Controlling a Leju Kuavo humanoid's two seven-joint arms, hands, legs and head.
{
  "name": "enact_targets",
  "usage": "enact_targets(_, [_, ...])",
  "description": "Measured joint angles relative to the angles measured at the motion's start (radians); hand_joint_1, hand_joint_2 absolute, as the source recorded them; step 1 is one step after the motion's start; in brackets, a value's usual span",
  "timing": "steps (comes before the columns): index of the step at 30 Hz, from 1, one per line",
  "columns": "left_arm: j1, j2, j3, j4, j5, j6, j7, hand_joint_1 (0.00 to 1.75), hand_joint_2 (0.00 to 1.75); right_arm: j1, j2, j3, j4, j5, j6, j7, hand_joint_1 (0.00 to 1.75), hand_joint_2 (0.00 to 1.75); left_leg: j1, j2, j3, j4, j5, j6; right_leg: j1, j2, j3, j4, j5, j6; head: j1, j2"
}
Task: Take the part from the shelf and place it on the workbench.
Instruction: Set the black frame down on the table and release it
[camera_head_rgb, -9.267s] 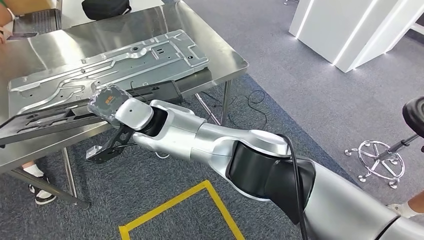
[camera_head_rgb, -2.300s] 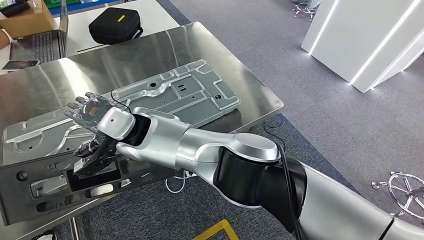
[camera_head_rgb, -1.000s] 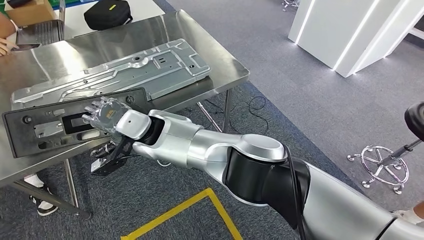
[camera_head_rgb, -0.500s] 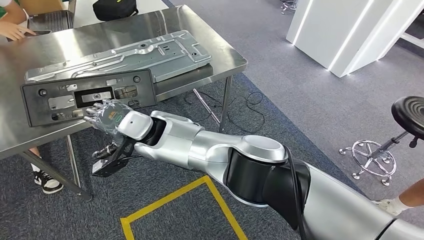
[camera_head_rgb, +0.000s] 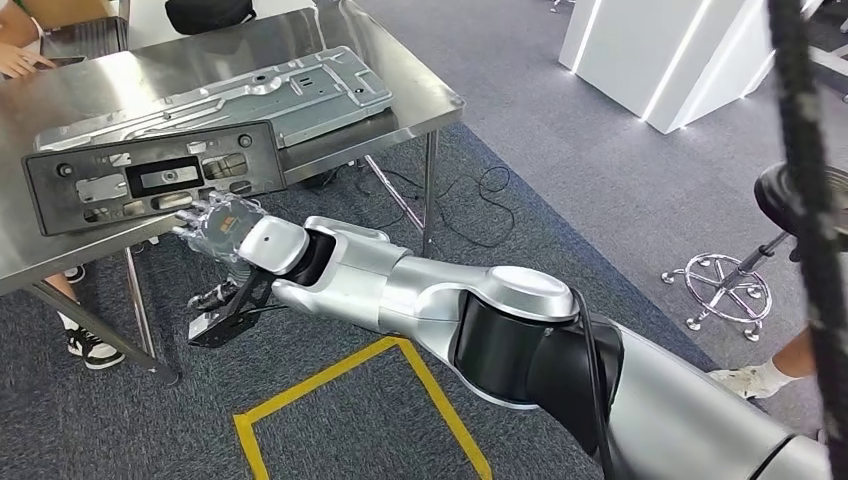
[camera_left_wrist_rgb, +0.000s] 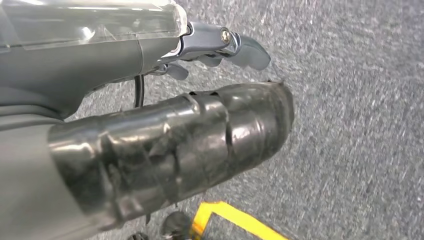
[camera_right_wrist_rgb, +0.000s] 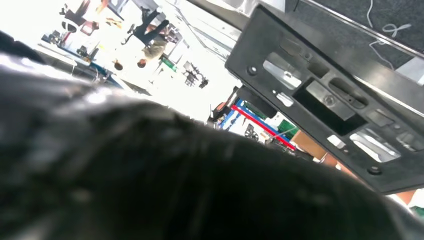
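Since a moment ago, the right hand (camera_head_rgb: 222, 222) has drawn back off the black part (camera_head_rgb: 155, 178), fingers spread and empty; the part lies on the desk (camera_head_rgb: 330, 40) near its front edge, overlapping the grey metal plate (camera_head_rgb: 250, 95). Left wrist view: the left hand (camera_left_wrist_rgb: 165, 145) hangs over carpet, grasp unclear. Right wrist view: the part (camera_right_wrist_rgb: 345, 95) lies ahead.

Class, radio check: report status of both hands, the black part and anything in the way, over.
Right hand open, just off black rectangular plastic panel. Panel on steel workbench, leaning on grey stamped metal plate. Left hand holds nothing.
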Motion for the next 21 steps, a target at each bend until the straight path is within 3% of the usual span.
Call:
enact_targets(1, [0.0,0.001,0.0,0.0,0.0,0.001,0.0,0.0,0.0,0.002,0.0,0.0,0.0,0.0,0.0,0.0,0.0,0.0,0.0,0.0,-0.015,0.061,-0.03,-0.004,0.001,0.0,-0.01,0.003,0.008,0.001,0.0,0.0])
enact_targets(2, [0.001,0.001,0.0,0.0,0.0,0.003,0.0,0.0,0.0,0.005,-0.001,0.0,0.001,0.0,0.0,0.0,0.0,0.0,0.0,-0.001,-0.017,0.099,-0.04,-0.007,0.001,0.0,-0.022,0.008,0.015,0.002,0.0,0.0])
enact_targets(3, [0.001,0.002,0.0,0.0,-0.001,0.004,0.0,0.0,0.0,0.008,-0.002,0.0,0.001,0.0,0.0,0.0,0.0,0.0,0.001,-0.001,-0.002,0.1,-0.032,-0.01,0.001,0.0,-0.034,0.016,0.021,0.004,0.0,0.0])
enact_targets(5, [0.001,0.003,0.0,0.0,-0.002,0.006,0.0,0.0,0.0,0.01,-0.003,0.0,0.001,0.0,0.0,0.0,0.0,0.0,0.003,0.0,0.078,-0.005,0.004,-0.012,-0.001,0.0,-0.059,0.036,0.024,0.008,0.0,0.0])
enact_targets(7, [0.0,0.004,0.0,0.0,-0.002,0.006,0.0,0.0,0.0,0.01,-0.005,0.0,0.001,0.0,0.0,0.0,0.0,0.0,-0.002,-0.002,0.146,-0.111,0.02,-0.005,0.002,0.0,-0.081,0.058,0.026,0.014,0.0,0.0])
enact_targets(10, [0.002,0.004,0.0,0.0,-0.003,0.005,-0.001,0.0,0.0,0.011,-0.008,0.0,0.001,0.0,-0.001,0.0,0.0,0.0,-0.006,-0.005,0.149,-0.134,0.026,0.012,0.006,0.001,-0.096,0.07,0.036,0.031,0.0,0.0])
enact_targets(12, [0.0,0.003,0.0,0.0,-0.003,0.004,-0.002,0.0,0.0,0.01,-0.011,0.0,0.001,0.0,-0.001,0.0,0.0,0.87,-0.001,-0.002,0.141,-0.142,0.039,0.029,0.004,0.005,-0.106,0.085,0.021,0.043,0.001,0.0])
enact_targets(14, [-0.001,0.002,0.0,0.0,-0.003,0.002,-0.004,0.0,0.0,0.009,-0.016,0.0,0.001,0.0,-0.001,0.0,0.0,1.75,0.001,0.002,0.124,-0.147,0.058,0.045,-0.002,0.011,-0.133,0.162,-0.052,0.057,0.001,0.0])
enact_targets(16, [-0.002,0.002,0.0,0.0,-0.003,-0.005,-0.007,0.0,0.0,0.011,-0.019,0.0,0.001,0.0,-0.001,0.0,0.0,1.75,0.0,0.002,0.098,-0.147,0.078,0.05,-0.01,0.012,-0.17,0.283,-0.132,0.066,0.0,0.0])
enact_targets(17, [-0.002,0.002,0.0,0.0,-0.003,-0.008,-0.009,0.0,0.0,0.012,-0.021,0.0,0.001,0.001,-0.001,0.001,0.0,1.31,0.0,0.003,0.084,-0.147,0.088,0.049,-0.013,0.012,-0.176,0.324,-0.147,0.069,0.001,0.0])
enact_targets(18, [-0.002,0.002,0.0,0.0,-0.003,-0.009,-0.01,0.0,0.0,0.012,-0.022,0.0,0.001,0.001,-0.001,0.002,0.0,0.87,0.0,0.003,0.07,-0.147,0.098,0.048,-0.015,0.012,-0.166,0.334,-0.139,0.07,0.001,0.0])
enact_targets(20, [-0.002,0.002,0.0,0.0,-0.003,-0.01,-0.012,0.0,0.0,0.011,-0.024,0.0,0.001,0.001,-0.001,0.004,0.0,0.0,-0.001,0.003,0.045,-0.146,0.12,0.044,-0.017,0.012,-0.093,0.254,-0.087,0.065,0.001,0.0])
enact_targets(21, [-0.002,0.002,0.0,0.0,-0.003,-0.01,-0.013,0.0,0.0,0.009,-0.024,0.0,0.001,0.002,-0.001,0.005,0.0,0.0,-0.001,0.002,0.034,-0.146,0.131,0.041,-0.015,0.012,-0.039,0.181,-0.074,0.059,0.0,0.0])
